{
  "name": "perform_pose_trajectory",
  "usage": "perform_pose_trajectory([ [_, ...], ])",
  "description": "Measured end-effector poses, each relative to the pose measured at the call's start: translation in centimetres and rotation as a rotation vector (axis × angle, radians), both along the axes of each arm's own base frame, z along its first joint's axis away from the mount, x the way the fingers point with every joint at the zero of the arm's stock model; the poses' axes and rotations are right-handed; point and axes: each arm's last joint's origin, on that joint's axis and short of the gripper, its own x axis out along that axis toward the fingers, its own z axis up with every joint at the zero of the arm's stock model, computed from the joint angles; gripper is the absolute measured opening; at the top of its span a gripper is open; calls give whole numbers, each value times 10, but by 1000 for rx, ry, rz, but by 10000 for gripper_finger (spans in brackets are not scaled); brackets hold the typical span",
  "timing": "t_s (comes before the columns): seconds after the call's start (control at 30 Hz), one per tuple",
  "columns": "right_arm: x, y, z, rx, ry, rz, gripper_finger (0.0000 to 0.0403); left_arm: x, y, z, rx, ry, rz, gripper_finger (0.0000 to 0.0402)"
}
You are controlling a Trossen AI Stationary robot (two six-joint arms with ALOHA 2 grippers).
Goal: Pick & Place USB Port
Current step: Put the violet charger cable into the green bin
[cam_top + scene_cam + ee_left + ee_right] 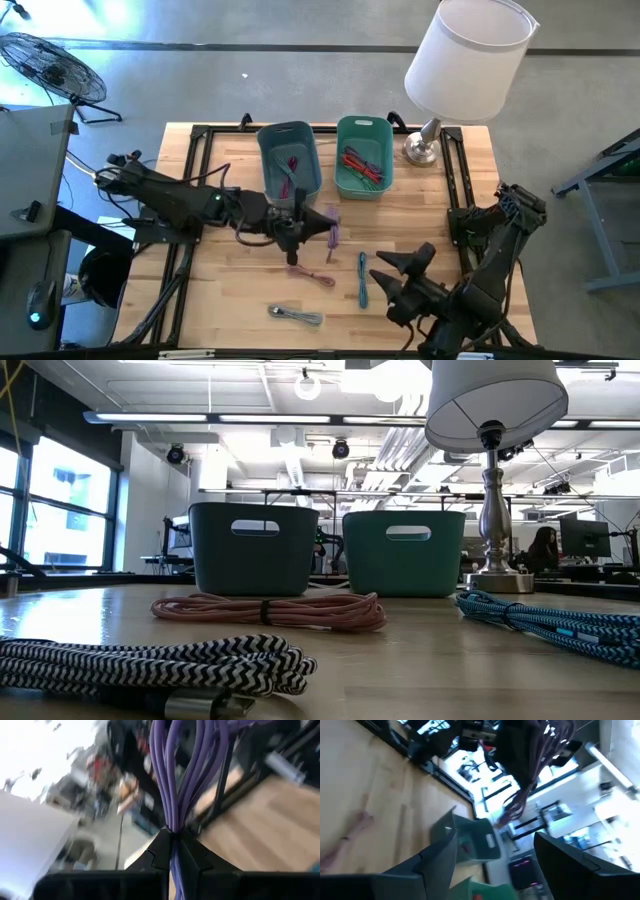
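Mid-transfer: left gripper fingers clamp the purple cable, lifted beside the blue bin, not yet dropped; right gripper is moving, open; three cables remain on the bench.

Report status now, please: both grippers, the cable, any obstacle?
Left gripper shut on purple cable, lifted near blue bin. Right gripper open, empty, moving. Nothing seen in the way.

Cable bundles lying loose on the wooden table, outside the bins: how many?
3. A pink coiled cable mid-table, a black-and-white braided cable near the front edge, a blue braided cable by the right gripper. Arms may hide others.
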Motion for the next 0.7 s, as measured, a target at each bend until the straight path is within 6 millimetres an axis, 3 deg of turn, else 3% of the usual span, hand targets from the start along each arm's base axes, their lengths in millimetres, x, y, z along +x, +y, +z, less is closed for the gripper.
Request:
perform_pose_trajectory([
  [0.4, 35, -32, 1, -24, 31, -117, 256, 8, 17, -37, -19, -121, -213, 10],
  [0.7, 59, -34, 13, -43, 14, -109, 256, 8, 17, -46, 0, -111, -227, 8],
])
